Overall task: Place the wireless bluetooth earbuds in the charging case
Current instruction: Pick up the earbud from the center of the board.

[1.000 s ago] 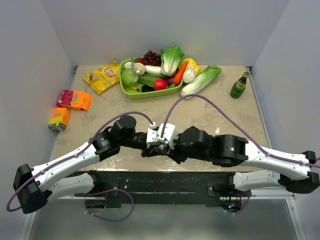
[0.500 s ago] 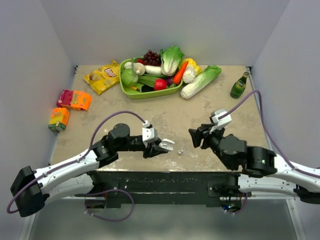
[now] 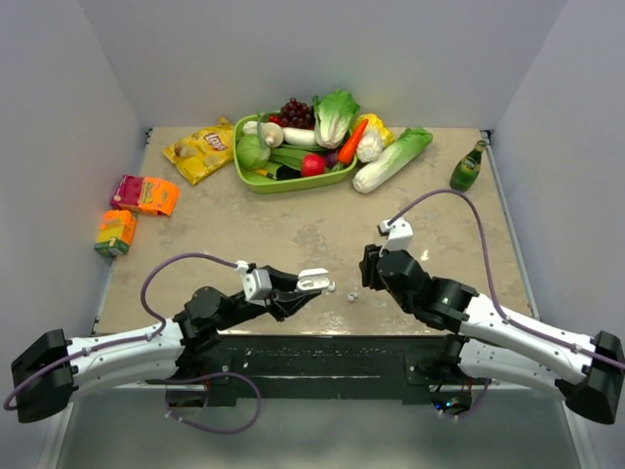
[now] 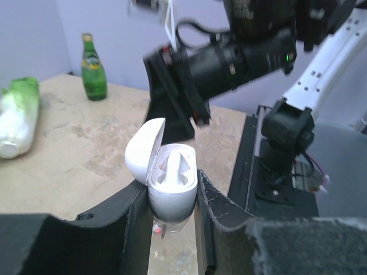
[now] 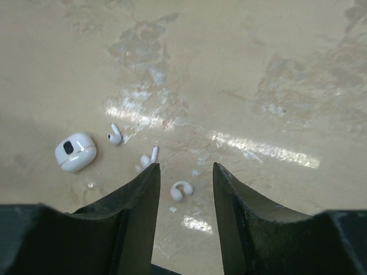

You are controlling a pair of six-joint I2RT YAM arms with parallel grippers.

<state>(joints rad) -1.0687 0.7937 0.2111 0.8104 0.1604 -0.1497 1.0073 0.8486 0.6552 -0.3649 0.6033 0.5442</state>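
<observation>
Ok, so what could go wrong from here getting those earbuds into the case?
1. The earbuds lie close together and look tiny beside the open right fingers; closing may knock a neighbour away.
2. The left fingers pinch only the base of the open charging case; pressing a bud in could tilt it.
3. One loop-shaped bud may not fit.

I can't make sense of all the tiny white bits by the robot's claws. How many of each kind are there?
Loose earbuds: 3, two stemmed, one clip-shaped
Charging cases: 2, the open case in the left gripper, the shut case on the table
Total: 5
</observation>
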